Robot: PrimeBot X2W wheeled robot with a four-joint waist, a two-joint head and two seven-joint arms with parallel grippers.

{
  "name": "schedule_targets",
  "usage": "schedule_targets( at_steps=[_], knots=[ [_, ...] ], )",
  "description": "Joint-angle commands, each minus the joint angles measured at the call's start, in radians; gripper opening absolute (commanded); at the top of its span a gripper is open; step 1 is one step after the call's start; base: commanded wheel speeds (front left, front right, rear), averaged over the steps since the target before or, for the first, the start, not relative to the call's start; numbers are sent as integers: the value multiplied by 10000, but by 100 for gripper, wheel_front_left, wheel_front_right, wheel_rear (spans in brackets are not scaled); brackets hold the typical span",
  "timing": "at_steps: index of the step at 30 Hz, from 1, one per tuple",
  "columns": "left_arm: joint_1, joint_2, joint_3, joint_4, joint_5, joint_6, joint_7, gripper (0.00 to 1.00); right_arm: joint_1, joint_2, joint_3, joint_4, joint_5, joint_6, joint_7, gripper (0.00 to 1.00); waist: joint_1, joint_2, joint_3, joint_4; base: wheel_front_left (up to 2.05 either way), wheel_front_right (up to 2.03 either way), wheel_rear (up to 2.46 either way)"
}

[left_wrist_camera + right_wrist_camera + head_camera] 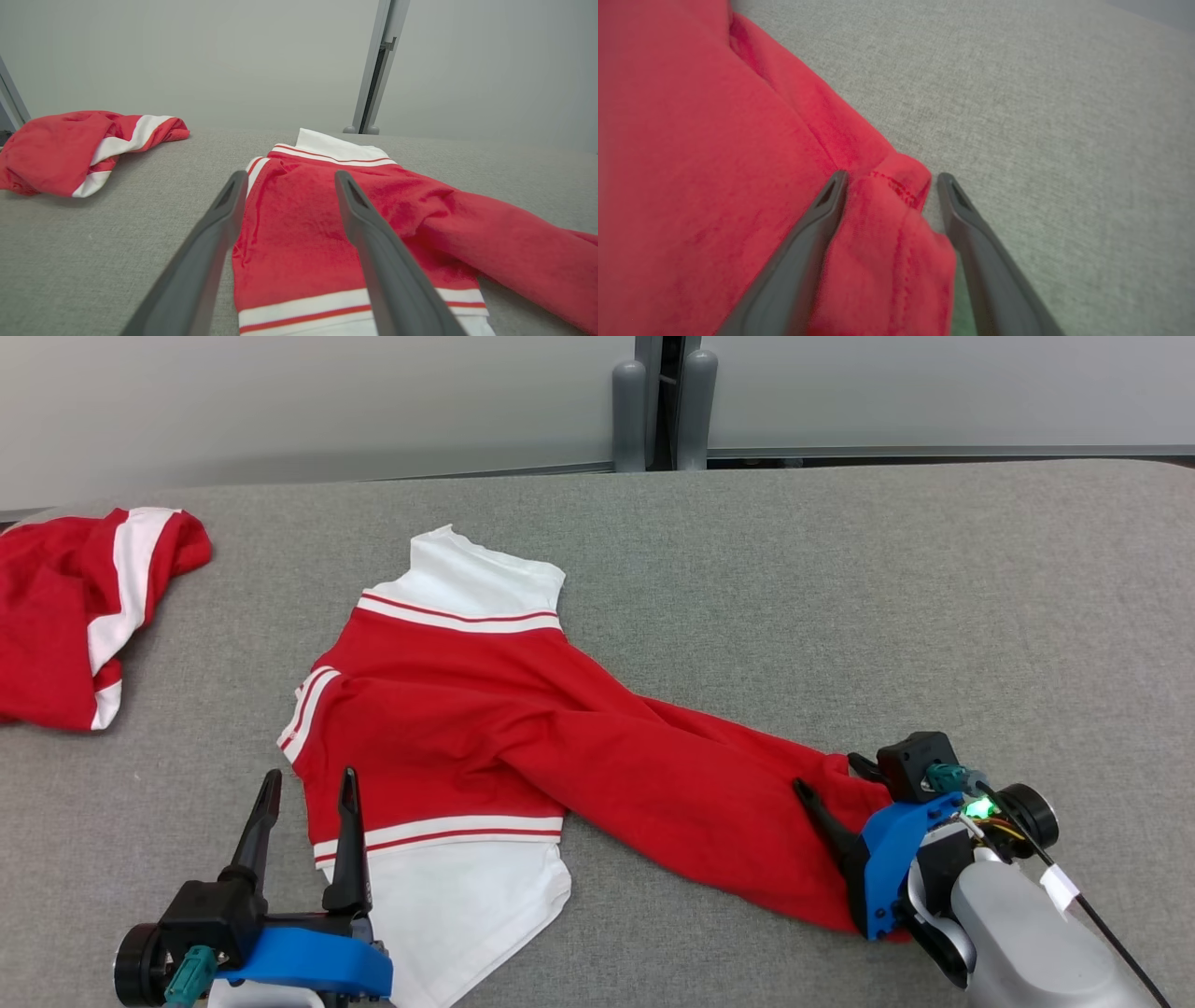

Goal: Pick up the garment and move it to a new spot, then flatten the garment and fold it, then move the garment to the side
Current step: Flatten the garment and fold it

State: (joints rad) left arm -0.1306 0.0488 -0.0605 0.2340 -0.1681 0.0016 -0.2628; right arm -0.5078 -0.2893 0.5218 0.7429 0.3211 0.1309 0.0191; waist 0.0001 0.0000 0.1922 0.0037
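Fingers of the right gripper (892, 179) stand apart, straddling the hem at the right end of the garment (448, 728) without pinching it. The garment lies on the table (840, 597), long axis left to right. The left gripper (311, 775), fingers also apart, hovers at its near left edge, so each arm is likely nearest its own end.

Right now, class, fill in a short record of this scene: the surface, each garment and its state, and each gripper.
surface: grey fabric table
main garment: red-and-white cloth garment, spread mid-table, one red part trailing to the right
other garment: crumpled red-and-white garment, far left of the table
left gripper: open, at the spread garment's near left edge; contact unclear
right gripper: open, fingers straddling the trailing part's stitched hem
held: neither gripper grips cloth
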Motion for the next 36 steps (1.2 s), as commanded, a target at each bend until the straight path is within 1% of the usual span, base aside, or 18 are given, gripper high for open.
schedule_targets(
  at_steps=[1,2,3,4,5,9,13,16,22,31,32,33,36],
  knots=[
    [-64,33,27,7,-30,39,-29,100,-69,-24,179,160,102,-3,126,100,-1,0,-5,-19,0,0,0],
    [-93,33,22,24,-26,27,-29,100,-72,-19,305,249,214,-3,156,100,-1,0,-10,-33,0,0,0],
    [-119,32,11,30,-24,21,-29,100,-104,-21,431,305,321,-3,152,71,-1,0,-14,-45,0,0,0],
    [-129,33,2,32,-21,13,-29,100,-151,-28,523,336,421,-2,56,17,-1,0,-18,-57,0,0,0],
    [-125,33,-7,38,-16,14,-29,100,-233,-49,588,359,470,-3,-39,0,-1,0,-23,-70,0,0,0],
    [-92,33,24,56,14,9,-29,100,-744,-174,480,541,469,-5,-775,0,-1,0,-73,-129,0,0,0],
    [-9,33,49,88,25,1,-29,100,-1241,-206,-136,749,174,-5,-1985,0,-1,0,-171,-168,0,0,0],
    [26,33,11,78,7,2,-29,100,-1543,-138,-613,798,-84,-5,-2521,0,-1,0,-207,-165,0,0,0],
    [-31,33,-49,9,-55,-24,-29,100,-1987,-50,-1312,899,-438,-5,-2784,0,-1,0,-68,-85,0,0,0],
    [-262,33,-116,-30,-68,11,-29,100,-2894,141,-1688,1814,-974,-5,-2837,0,-1,0,267,64,0,0,0],
    [-289,33,-116,-31,-63,17,-29,100,-2968,197,-1734,1965,-1018,-5,-2838,42,-1,0,290,73,0,0,0],
    [-320,33,-128,-31,-62,28,-29,100,-3033,235,-1788,2138,-1081,-5,-2842,100,-1,0,309,79,0,0,0],
    [-352,33,-157,-46,-62,40,-29,100,-3165,283,-2084,2218,-1213,-5,-2849,100,-1,0,365,75,0,0,0]
  ],
)
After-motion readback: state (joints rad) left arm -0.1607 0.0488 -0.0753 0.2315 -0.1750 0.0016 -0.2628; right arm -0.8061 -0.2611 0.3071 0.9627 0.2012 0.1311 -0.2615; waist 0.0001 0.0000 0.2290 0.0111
